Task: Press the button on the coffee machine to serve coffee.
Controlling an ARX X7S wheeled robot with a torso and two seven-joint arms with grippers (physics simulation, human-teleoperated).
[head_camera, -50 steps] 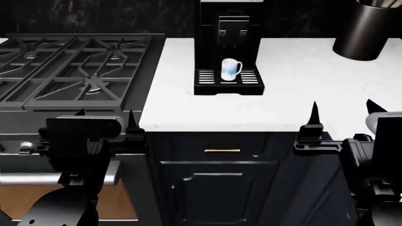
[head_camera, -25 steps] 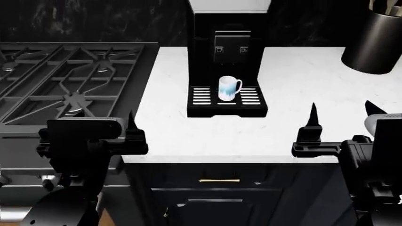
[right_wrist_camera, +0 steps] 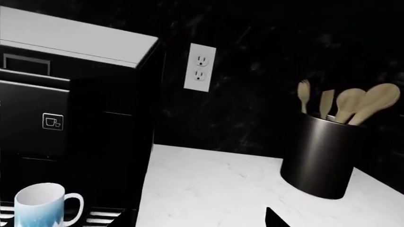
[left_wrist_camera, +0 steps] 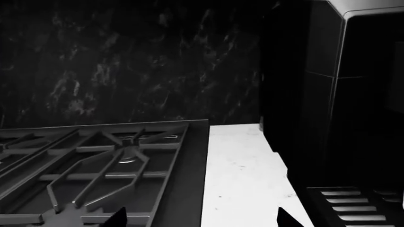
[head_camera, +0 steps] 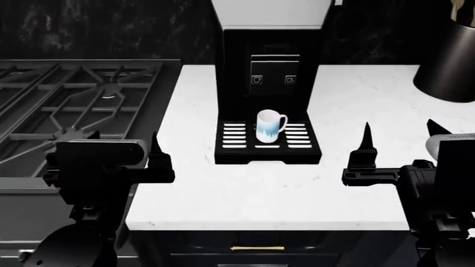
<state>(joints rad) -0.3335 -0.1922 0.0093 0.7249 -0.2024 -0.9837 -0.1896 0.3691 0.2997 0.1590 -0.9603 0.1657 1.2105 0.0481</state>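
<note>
- Since the earlier head view we have drawn nearer: the coffee machine (head_camera: 268,83) sits lower and larger, more worktop (head_camera: 193,189) showing.
- It stands at the back, mug (head_camera: 270,125) on its drip tray (head_camera: 236,136).
- Left gripper (head_camera: 122,146) and right gripper (head_camera: 401,136) hang spread wide, empty.
- We judge it heavy and rigid; press a cup-icon button (head_camera: 257,80) with one fingertip, no grasp.

Head view: high, looking forward and down over counter (head_camera: 245,194), coffee machine (head_camera: 268,67) top centre, stove (head_camera: 67,105) at left. Left wrist: low, near counter level, facing backsplash; shares stove (left_wrist_camera: 94,165) and machine's side (left_wrist_camera: 328,94). Right wrist: low, close, shares machine (right_wrist_camera: 69,94), mug (right_wrist_camera: 39,203), utensil pot (right_wrist_camera: 322,156).
</note>
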